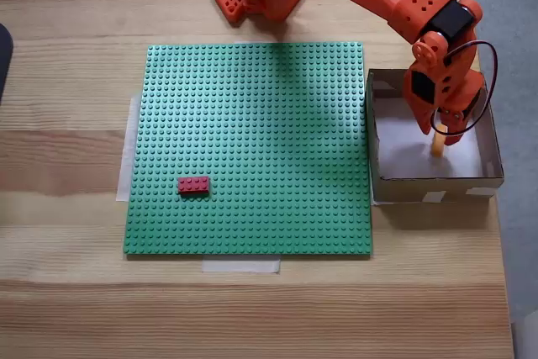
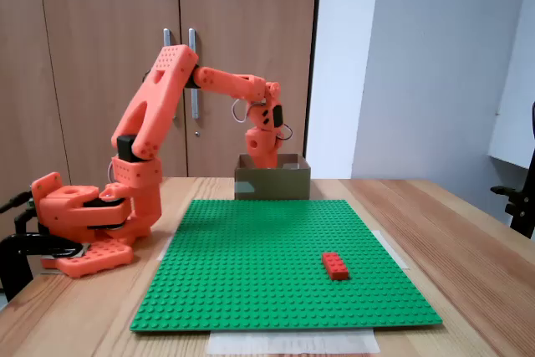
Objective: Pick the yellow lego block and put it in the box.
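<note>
Yellow lego block (image 1: 438,143) (lying down) inside box (image 1: 437,186)

No readable text or labels.

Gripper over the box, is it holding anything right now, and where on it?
The gripper is opening around one end of the yellow lego block; the block lies in the box.

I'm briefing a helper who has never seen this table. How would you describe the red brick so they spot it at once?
In the fixed view from above, find the large green studded baseplate taped to the wooden table. The small red rectangular lego brick lies flat near its lower left, alone on the studs. The yellow-orange lego block is different: it lies in the brown cardboard box, with the orange arm's opening pincer around one end.
</note>
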`<state>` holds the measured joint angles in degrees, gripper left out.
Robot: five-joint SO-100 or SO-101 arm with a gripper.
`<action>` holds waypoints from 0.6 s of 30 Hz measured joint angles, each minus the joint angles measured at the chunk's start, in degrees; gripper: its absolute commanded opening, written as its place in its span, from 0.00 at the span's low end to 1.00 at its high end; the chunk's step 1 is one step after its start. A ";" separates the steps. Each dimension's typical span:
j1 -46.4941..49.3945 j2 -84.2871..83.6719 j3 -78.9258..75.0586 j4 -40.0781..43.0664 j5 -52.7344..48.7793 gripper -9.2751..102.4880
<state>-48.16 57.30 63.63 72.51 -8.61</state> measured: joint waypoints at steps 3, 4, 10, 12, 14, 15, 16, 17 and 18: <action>0.26 0.00 0.00 0.09 0.26 0.23; 0.26 0.00 0.00 0.18 0.44 0.23; 0.26 0.00 -0.09 0.35 2.11 0.22; 0.26 0.00 -0.09 0.00 2.46 0.21; 0.44 0.62 -0.09 -0.44 2.46 0.20; 0.53 1.14 -0.09 -0.70 2.46 0.20; 0.62 2.02 -0.09 -0.97 2.46 0.19; 0.79 2.90 0.00 -1.49 2.29 0.18; 0.88 4.22 0.62 -2.55 2.02 0.17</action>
<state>-47.29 61.52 64.25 69.96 -6.59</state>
